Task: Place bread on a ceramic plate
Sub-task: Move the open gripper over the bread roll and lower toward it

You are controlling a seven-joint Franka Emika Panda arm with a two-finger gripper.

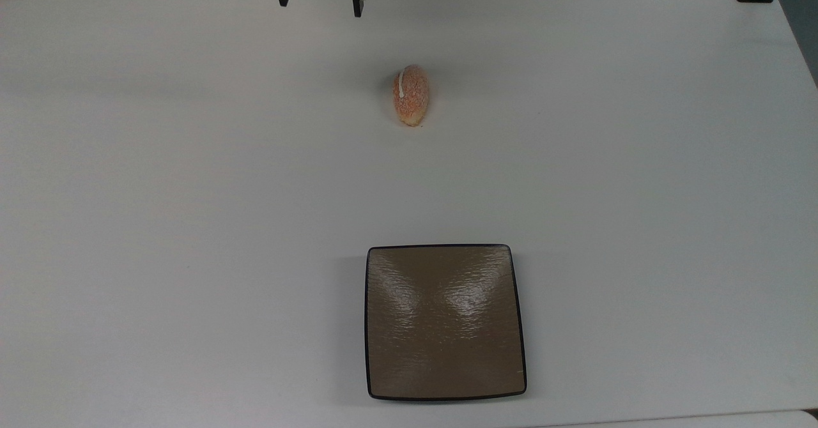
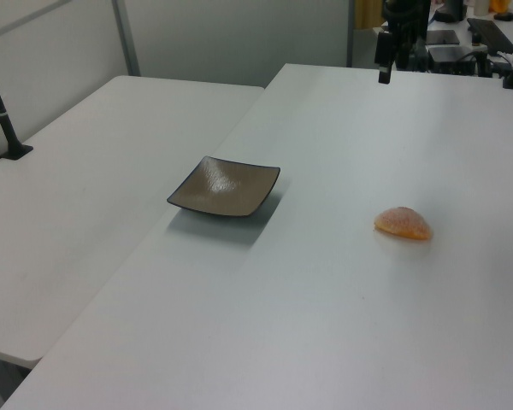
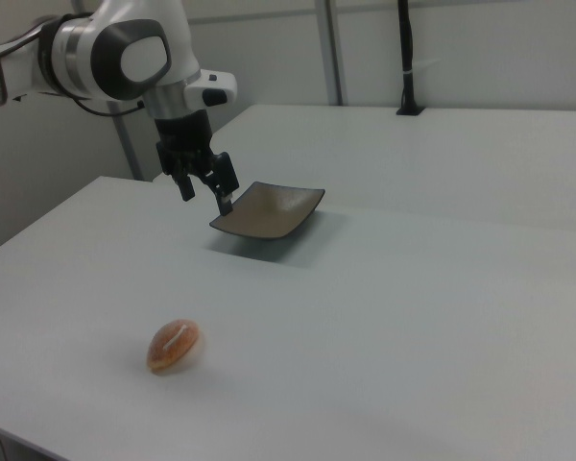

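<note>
Two objects sit on the white table [image 1: 192, 223], well apart: the bread [image 1: 410, 95] lies bare on the tabletop with its white streak toward the top view's upper edge, and the ceramic plate [image 1: 445, 321] rests nearer the top view's bottom edge with nothing on it. The gripper [image 3: 204, 191] hangs above the table with its two fingers spread and holding nothing, off to the side of the bread; in the left view it appears, as far as I can judge, near the far edge of the table.
</note>
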